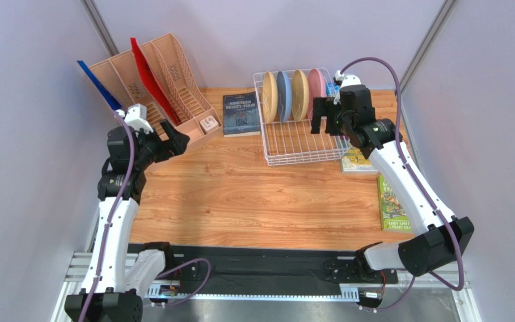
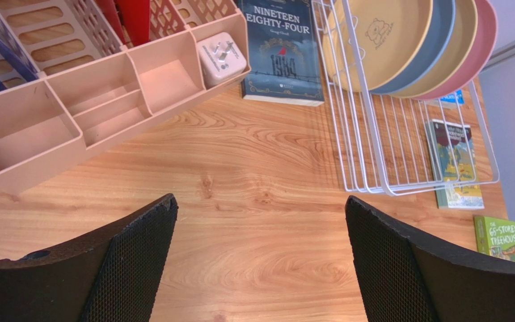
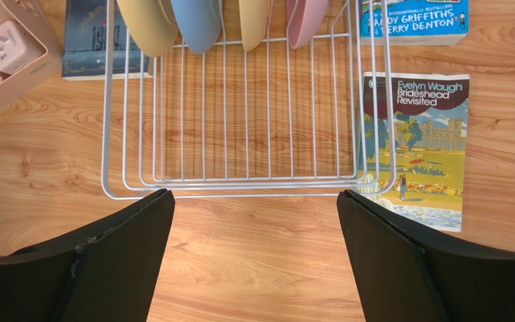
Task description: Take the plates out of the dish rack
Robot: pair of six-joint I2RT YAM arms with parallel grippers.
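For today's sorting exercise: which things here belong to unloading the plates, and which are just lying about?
Job: dish rack; pale yellow plate; light blue plate; tan plate; pink plate.
Lying about: peach file organiser; Nineteen Eighty-Four; Brideshead Revisited; white adapter.

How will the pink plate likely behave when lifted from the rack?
The pink plate looks thin and rigid, so probably light and unbending. Its matte surface should grip fairly well. Standing on edge in the dish rack, and round, it might roll or tip onto the tan-yellow plate beside it if nudged.
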